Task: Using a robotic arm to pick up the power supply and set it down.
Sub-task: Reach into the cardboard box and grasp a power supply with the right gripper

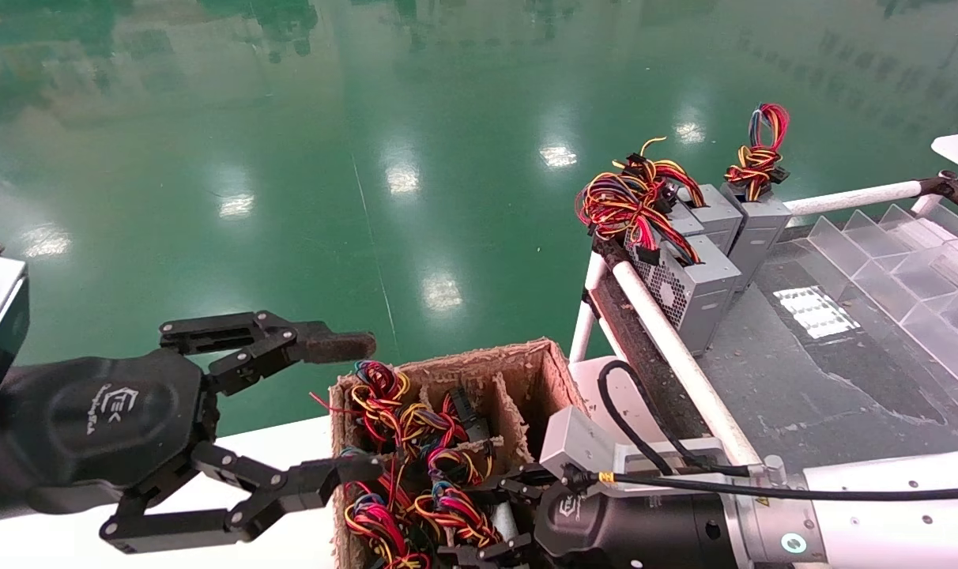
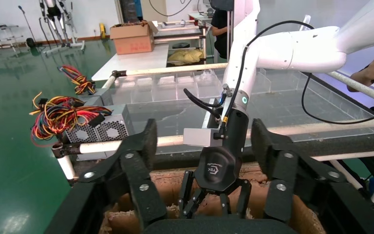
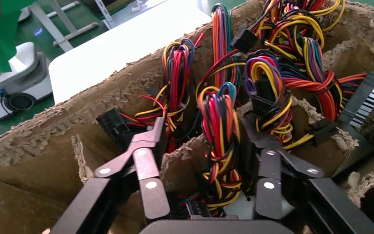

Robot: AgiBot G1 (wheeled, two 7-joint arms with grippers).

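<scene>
My right gripper [image 1: 487, 514] reaches down into a divided cardboard box [image 1: 479, 359]. In the right wrist view its all-black fingers stand open [image 3: 204, 131] on either side of a tied red, yellow and blue wire bundle [image 3: 219, 126] and a torn cardboard divider [image 3: 182, 161]. A patch of the grey power supply [image 3: 243, 207] shows under the bundle, between the fingers. Several more wire bundles fill the neighbouring cells. My left gripper [image 1: 356, 407], with a worn brownish pad, hangs open beside the box's left side, holding nothing. It faces the right gripper [image 2: 214, 204].
Three grey power supplies [image 1: 696, 296] with wire bundles stand on the dark rack surface at the right, behind a white pipe rail [image 1: 669, 340]. Clear plastic bins [image 1: 906, 269] lie farther right. A white tabletop [image 1: 273, 442] sits under the box. Green floor lies beyond.
</scene>
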